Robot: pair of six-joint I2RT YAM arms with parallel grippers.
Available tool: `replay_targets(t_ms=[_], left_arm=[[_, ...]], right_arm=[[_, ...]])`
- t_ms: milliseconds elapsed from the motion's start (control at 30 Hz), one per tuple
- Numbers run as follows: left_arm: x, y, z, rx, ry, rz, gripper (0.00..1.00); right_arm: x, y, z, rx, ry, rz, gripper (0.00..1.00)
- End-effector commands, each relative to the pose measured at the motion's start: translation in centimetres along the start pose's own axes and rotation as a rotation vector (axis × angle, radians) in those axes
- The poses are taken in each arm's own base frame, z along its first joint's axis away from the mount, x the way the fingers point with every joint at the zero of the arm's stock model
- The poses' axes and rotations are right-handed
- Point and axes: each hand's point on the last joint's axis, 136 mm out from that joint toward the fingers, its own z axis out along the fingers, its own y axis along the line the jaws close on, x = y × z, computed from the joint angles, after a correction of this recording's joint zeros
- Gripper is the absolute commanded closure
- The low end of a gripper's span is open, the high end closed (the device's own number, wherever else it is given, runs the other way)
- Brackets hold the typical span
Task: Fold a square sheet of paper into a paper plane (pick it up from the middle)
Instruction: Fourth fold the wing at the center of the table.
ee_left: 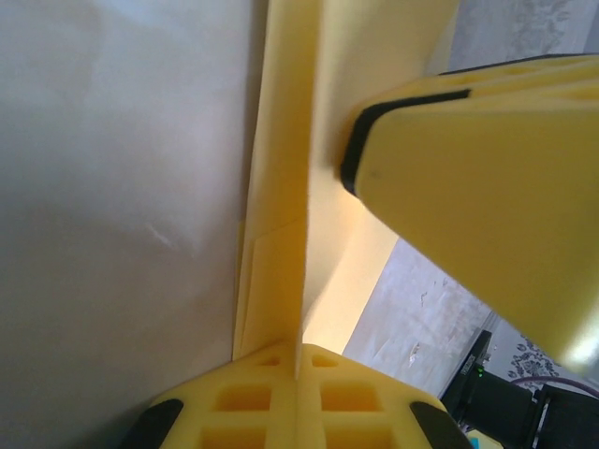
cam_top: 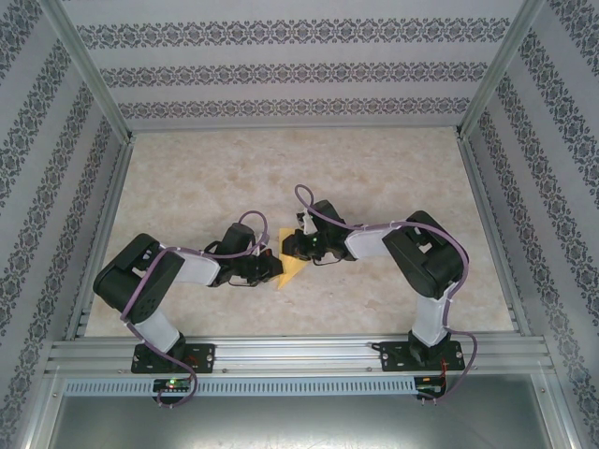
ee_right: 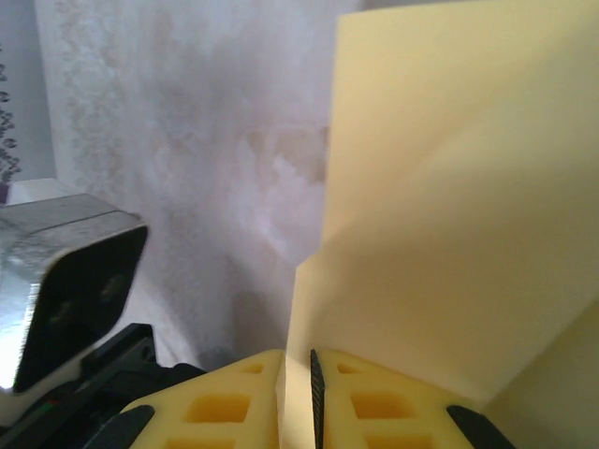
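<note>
Left gripper (ee_left: 299, 367) was clamped on the folded paper (ee_right: 449, 206). Right gripper (ee_right: 298, 367), jaws part open, was at it too, mid-surface (cam_top: 234, 178).

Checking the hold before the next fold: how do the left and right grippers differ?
Left gripper reaches in from the left and pinches the paper at its near-left side. The right gripper reaches in from the right and is part open at its far edge. Only the left is shut on it.

desk (cam_top: 187, 187) is surfaced in pale beige marbling. walls (cam_top: 281, 56) are papered white with grey ornamental bands. aluminium corner posts (cam_top: 89, 70) and a near rail (cam_top: 299, 351) are noted.
</note>
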Motion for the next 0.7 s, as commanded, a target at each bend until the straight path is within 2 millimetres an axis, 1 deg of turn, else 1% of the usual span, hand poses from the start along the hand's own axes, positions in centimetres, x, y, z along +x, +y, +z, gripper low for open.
replay_targets(t_ms=[0,167,233,300,367,500,667], left_arm=[[1.7,4.1,0.2,-0.134,0.055,-0.078,0.98],[1.9,4.4,0.0,-0.147,0.063,-0.076,0.97],[1.9,4.4,-0.1,-0.151,0.064,-0.076,0.95],[1.8,4.3,-0.2,-0.153,0.06,-0.074,0.92],[1.6,3.7,-0.3,-0.132,0.051,-0.055,0.87],[1.4,2.6,-1.0,-0.114,0.033,-0.024,0.81],[1.2,1.9,-2.1,-0.119,0.003,0.012,0.83]], right_arm=[[-0.4,-1.4,0.3,0.074,-0.011,0.019,0.83],[-0.2,-2.9,0.1,0.161,-0.018,0.028,0.85],[0.0,-3.5,0.0,0.182,-0.014,0.033,0.85],[0.2,-3.7,0.2,0.183,-0.003,0.039,0.85],[0.4,-3.8,0.5,0.178,0.006,0.042,0.86],[0.7,-4.1,0.6,0.18,0.02,0.043,0.86],[0.8,-3.6,0.8,0.159,0.031,0.036,0.85]])
